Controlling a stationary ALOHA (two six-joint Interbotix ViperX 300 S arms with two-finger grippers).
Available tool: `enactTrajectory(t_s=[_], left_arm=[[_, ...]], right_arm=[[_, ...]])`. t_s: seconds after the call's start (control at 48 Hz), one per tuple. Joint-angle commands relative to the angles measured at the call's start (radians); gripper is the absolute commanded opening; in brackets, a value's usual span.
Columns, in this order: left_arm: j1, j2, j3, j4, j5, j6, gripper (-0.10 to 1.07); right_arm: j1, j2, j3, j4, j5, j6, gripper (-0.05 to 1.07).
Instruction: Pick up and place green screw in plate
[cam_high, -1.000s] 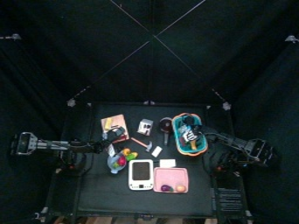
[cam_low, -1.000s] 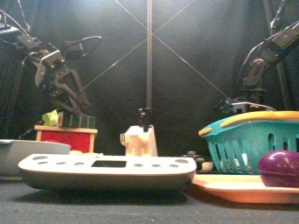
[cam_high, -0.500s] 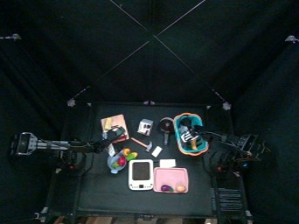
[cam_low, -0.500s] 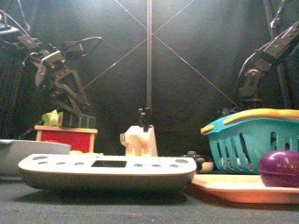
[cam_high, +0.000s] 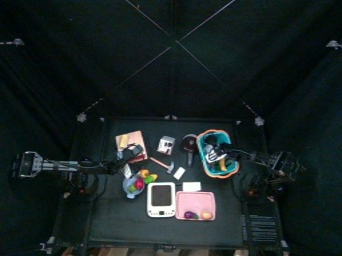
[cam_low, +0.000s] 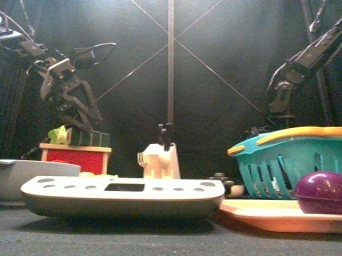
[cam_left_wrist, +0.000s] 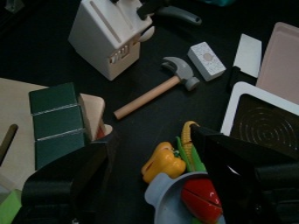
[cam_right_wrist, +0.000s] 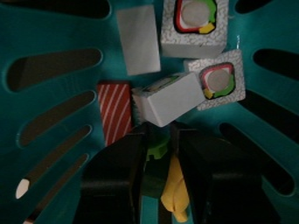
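The right gripper (cam_right_wrist: 163, 142) reaches down into the oval teal plastic basket with an orange rim (cam_high: 211, 134) at the far right of the table. Its jaws straddle the tiny bright green screw (cam_right_wrist: 156, 149), which lies on the basket floor against a yellow piece; whether they already press on it I cannot tell. Just beyond the jaws lie a white block (cam_right_wrist: 176, 98), a red striped piece (cam_right_wrist: 114, 109) and two sushi-like toys. The square pink plastic plate with rounded corners (cam_high: 201, 216) sits near the front edge, well apart from the screw, holding a toy eggplant and an orange round toy. The left gripper (cam_left_wrist: 152, 147) hangs on the left over a small blue bowl of toy food (cam_left_wrist: 176, 197), its jaws wide apart and holding nothing
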Motion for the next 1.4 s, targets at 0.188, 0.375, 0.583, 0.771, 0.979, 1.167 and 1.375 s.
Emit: enactTrajectory(t_s=[0.188, 0.375, 0.583, 0.771, 0.979, 1.167, 1.375], left_arm=[[0.008, -0.018, -0.012, 0.003, 0.009, 0.003, 0.99], [0.008, -0.051, -0.008, 0.002, 0.017, 0.003, 0.99], [0.008, -0.084, 0.012, 0.0, 0.015, 0.002, 0.99], [0.008, -0.097, 0.023, 0.0, 0.017, 0.002, 0.99], [0.008, -0.097, 0.025, 0.0, 0.017, 0.002, 0.99], [0.008, -0.097, 0.026, 0.0, 0.017, 0.002, 0.99], [0.008, -0.097, 0.025, -0.002, 0.017, 0.0, 0.99]], right_arm=[[0.002, 0.037, -0.037, -0.002, 0.002, -0.003, 0.65], [0.009, 0.063, -0.067, -0.005, 0.011, -0.003, 0.65], [0.026, 0.028, -0.12, -0.017, 0.098, 0.002, 0.65], [0.032, -0.037, -0.169, -0.025, 0.167, 0.009, 0.65], [0.04, -0.072, -0.158, -0.011, 0.181, 0.008, 0.66], [0.04, -0.044, -0.123, 0.005, 0.173, 0.005, 0.69], [0.04, -0.035, -0.114, 0.009, 0.104, 0.009, 0.76]])
